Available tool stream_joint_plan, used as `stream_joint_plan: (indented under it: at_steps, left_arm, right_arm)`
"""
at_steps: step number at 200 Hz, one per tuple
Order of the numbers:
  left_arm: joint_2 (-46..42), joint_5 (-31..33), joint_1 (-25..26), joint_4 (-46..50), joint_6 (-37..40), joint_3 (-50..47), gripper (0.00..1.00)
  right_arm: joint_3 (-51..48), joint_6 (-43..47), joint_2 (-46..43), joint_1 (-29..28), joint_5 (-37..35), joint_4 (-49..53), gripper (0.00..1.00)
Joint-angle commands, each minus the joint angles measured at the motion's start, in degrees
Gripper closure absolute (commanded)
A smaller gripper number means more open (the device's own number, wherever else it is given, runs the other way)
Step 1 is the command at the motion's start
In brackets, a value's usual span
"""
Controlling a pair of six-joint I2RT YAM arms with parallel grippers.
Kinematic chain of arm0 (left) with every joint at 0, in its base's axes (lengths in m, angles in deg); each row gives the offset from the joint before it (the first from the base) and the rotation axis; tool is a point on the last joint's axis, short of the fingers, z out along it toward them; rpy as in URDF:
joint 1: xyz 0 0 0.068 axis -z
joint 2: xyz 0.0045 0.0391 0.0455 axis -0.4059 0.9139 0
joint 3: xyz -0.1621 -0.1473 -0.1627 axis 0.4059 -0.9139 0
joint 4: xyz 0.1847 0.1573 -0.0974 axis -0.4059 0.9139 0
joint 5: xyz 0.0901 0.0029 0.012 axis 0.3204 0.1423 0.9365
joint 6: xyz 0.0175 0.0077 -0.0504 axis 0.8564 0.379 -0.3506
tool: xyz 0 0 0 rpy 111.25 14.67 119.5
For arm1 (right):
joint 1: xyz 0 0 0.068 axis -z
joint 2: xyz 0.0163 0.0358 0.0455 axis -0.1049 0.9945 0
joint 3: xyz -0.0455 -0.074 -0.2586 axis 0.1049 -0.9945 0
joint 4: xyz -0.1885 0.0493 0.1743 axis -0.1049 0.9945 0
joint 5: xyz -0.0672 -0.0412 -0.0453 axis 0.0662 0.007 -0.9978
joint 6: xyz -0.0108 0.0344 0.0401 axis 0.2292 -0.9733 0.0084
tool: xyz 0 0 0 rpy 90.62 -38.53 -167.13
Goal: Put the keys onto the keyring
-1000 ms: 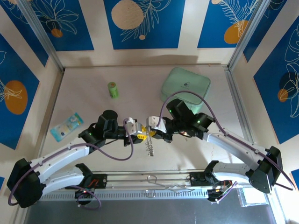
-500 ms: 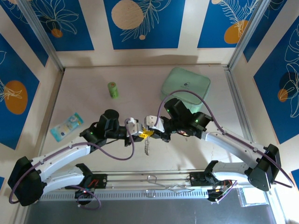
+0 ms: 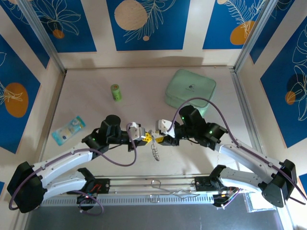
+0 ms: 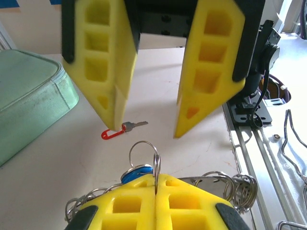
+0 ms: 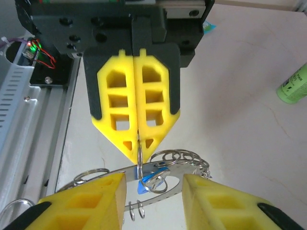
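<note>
Keyring [image 3: 154, 152]: off the surface [image 3: 96, 110], hanging roughly level between the two hands near the front middle.
- Blue-tagged key [image 5: 152, 181] sits in among its loops. Cannot tell whether it is threaded on or only resting against the wire.
- Red-tagged key [image 4: 122, 130] lies flat on the surface, apart from the ring and touched by nothing.

Left hand [image 5: 138, 143]: pads pressed together on one thin upright wire loop at the top of the keyring. The whole bunch appears to hang from that pinch.

Right hand [image 4: 147, 129]: fingers part open, holding nothing, tip to tip with the left hand and just beside the loop.

Further out: pale green case [image 3: 190, 88] behind the right arm, small green cylinder [image 3: 115, 92] well back, blue packet [image 3: 68, 128] far left.

Risks, as judged:
- The grip is narrow, on round wire. A nudge from the right hand's fingers could twist or slide the loop out, and the ring would drop.
- The hanging bunch can swing. If the right hand closes off-centre it may catch fringe pieces rather than the loop.
- The hands are very close, so their pads may collide.
- The red key lies flat, so the fingers may skid it along the surface rather than lift it.
</note>
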State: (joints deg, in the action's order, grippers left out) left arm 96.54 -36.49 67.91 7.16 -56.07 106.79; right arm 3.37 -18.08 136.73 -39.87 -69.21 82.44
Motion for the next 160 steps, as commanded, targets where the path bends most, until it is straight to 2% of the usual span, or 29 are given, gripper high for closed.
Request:
stream_joint_plan:
  at_steps: [1, 33, 60, 81, 124, 160]
  left_arm:
    - [-1.2, -2.1, 0.5, -5.8, -2.1, -0.9, 1.00]
    - [-0.9, -2.6, 0.6, -5.8, -2.1, -0.9, 1.00]
    - [-0.8, -2.6, 0.5, -5.4, -2.1, -0.6, 1.00]
    - [-1.0, -2.5, 0.6, -5.5, -2.3, -0.6, 1.00]
    - [-1.8, -1.2, 0.6, -5.9, -3.9, -0.7, 1.00]
    - [-2.0, 0.0, 0.6, -8.7, -6.4, -1.3, 1.00]
  right_arm:
    - [-2.1, 2.6, -1.3, -1.1, -3.6, -3.6, 0.64]
    - [-3.3, 7.0, -1.6, -2.5, -7.6, -4.9, 0.65]
    - [-3.4, 8.7, -1.5, -3.6, -9.8, -5.1, 0.72]
    - [-3.5, 9.4, -1.9, -4.1, -10.8, -4.4, 0.73]
    - [-3.7, 11.1, -3.2, -5.9, -12.8, -2.8, 0.81]
    - [-4.1, 12.7, -3.2, -7.6, -14.3, -2.2, 0.93]
